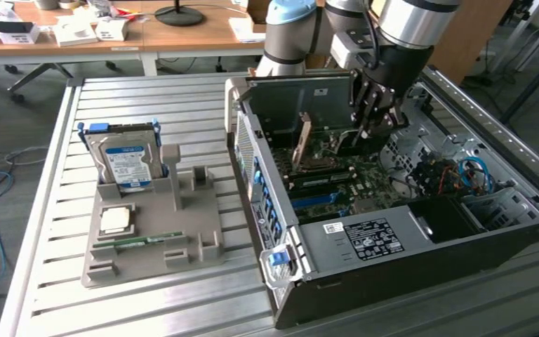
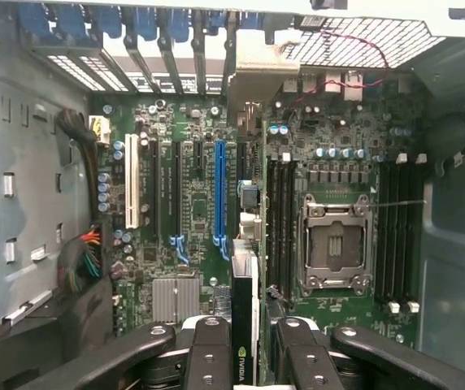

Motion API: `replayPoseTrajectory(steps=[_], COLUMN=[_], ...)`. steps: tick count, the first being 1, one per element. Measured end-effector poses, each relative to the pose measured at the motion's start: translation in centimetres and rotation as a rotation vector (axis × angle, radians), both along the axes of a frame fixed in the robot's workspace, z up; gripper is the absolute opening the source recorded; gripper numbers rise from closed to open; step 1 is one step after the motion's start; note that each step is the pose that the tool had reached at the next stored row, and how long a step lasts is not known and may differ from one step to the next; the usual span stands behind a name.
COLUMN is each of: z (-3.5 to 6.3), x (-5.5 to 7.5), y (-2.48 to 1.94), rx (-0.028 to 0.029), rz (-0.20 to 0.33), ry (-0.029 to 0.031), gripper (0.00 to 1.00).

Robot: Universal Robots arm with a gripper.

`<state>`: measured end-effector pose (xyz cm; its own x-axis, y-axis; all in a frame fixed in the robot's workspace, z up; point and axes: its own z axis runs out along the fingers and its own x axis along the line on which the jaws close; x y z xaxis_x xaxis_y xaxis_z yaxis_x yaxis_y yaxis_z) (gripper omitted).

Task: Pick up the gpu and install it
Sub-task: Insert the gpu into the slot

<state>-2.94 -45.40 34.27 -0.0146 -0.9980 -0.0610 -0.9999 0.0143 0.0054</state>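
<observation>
My gripper [image 2: 245, 345] is shut on the gpu [image 2: 244, 313], which I see edge-on in the wrist view as a thin dark card with a green logo between the black fingers [image 2: 208, 353]. Its silver end bracket [image 2: 254, 77] reaches toward the case's rear slot openings. The card hangs over the green motherboard [image 2: 192, 211], just beside the long blue slot [image 2: 219, 191]; I cannot tell whether it touches the board. In the exterior view the gripper [image 1: 377, 126] is lowered inside the open computer case [image 1: 391, 246], and the dark gpu [image 1: 303, 146] stands on edge above the board.
A grey parts holder [image 1: 148, 253] lies on the slatted table at the exterior view's left, carrying a silver hard drive [image 1: 127, 158], a green memory stick [image 1: 138, 241] and a small square chip [image 1: 117, 220]. The case walls, its cables [image 1: 462, 175] and its drive cage crowd the gripper.
</observation>
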Motion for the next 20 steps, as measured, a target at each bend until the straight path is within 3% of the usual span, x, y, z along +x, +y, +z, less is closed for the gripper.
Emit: replayPoseTrajectory(steps=[20], z=[-1.98], x=[0.0], y=[0.0], rx=[-0.0009], rz=[0.0], ry=[0.0], gripper=[0.26])
